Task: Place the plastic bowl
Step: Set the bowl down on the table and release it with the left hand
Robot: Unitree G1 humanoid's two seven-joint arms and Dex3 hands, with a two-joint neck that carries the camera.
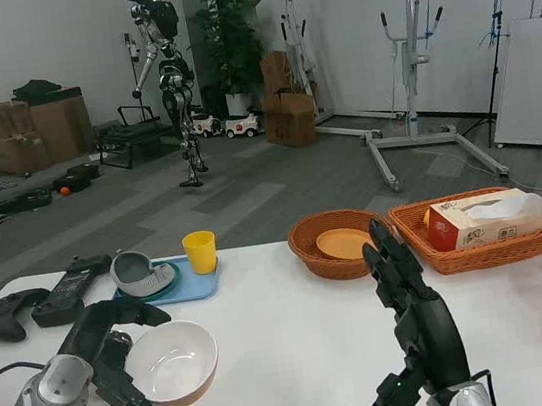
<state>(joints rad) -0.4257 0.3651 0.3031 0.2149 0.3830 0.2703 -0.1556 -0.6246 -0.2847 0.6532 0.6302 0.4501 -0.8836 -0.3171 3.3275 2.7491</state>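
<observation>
Now my left hand (106, 359) grips the plastic bowl (174, 363) by its left rim, near left on the white table (292, 351) | right hand (405, 290) raised, fingers apart, empty | tissue box (490, 218) far right in basket (440, 258), printing unreadable.

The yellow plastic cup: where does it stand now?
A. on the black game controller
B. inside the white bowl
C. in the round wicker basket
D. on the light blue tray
D: the yellow plastic cup stands upright on the light blue tray.
</observation>
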